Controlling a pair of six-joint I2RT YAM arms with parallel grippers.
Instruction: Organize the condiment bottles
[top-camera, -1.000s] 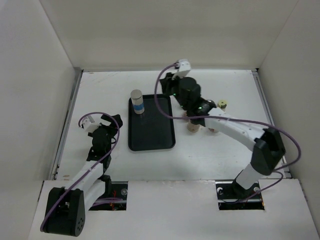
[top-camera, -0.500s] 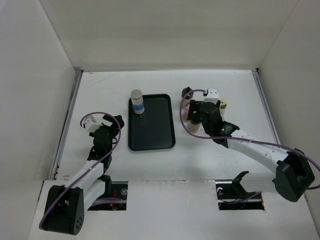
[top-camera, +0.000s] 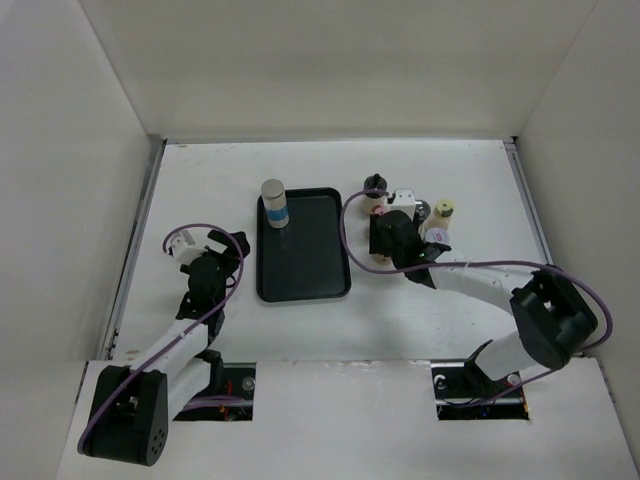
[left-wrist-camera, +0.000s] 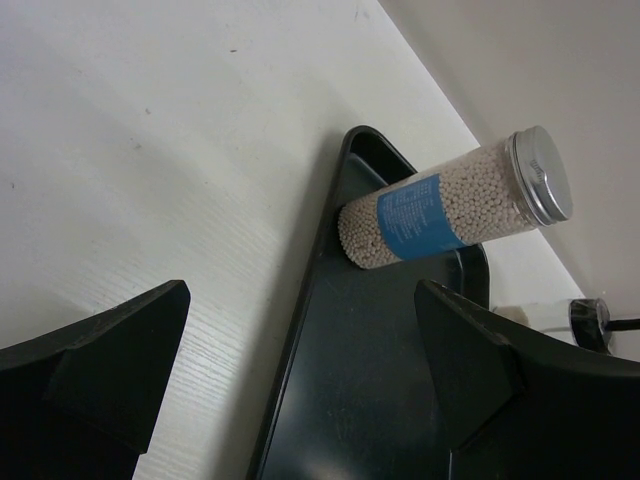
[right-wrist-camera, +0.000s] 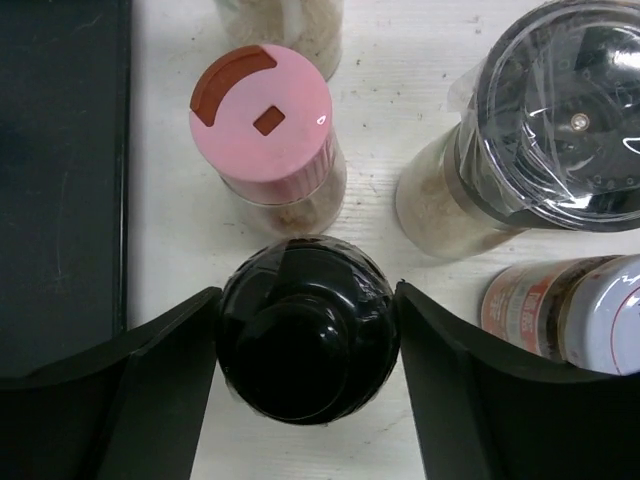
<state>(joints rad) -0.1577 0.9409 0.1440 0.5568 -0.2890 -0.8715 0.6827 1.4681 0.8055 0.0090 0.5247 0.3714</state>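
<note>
1. The black-lidded jar (right-wrist-camera: 307, 345) stands upright in a tight cluster of spice jars. The cluster sits just right of the black tray (top-camera: 310, 262), in the far half of the table (top-camera: 200, 170), right of centre.
2. The right gripper (right-wrist-camera: 307, 300) points down at a slant over this jar. Its jaws are closed against both sides of the domed lid, with no gap showing.
3. The pink-lidded jar (right-wrist-camera: 262, 110) is just beyond it. A film-wrapped dark-lidded jar (right-wrist-camera: 560, 110) and a red-labelled jar (right-wrist-camera: 525, 305) are to its right.
4. A silver-lidded jar (top-camera: 273, 203) with a blue label stands in the tray's far-left corner.
5. The left gripper (top-camera: 228, 258) hovers near the table's left edge, jaws open and empty.
6. The hold is only on a glossy, rounded lid, so the jar may slip or swing when lifted. In so tight a cluster it could also topple the pink-lidded jar.
7. Only the right wrist view shows the grip. In the overhead view the gripper hides that jar, but the tray's free floor and a pale-yellow-lidded jar (top-camera: 444, 210) are visible. Only the left wrist view shows the pale beads inside the silver-lidded jar.
</note>
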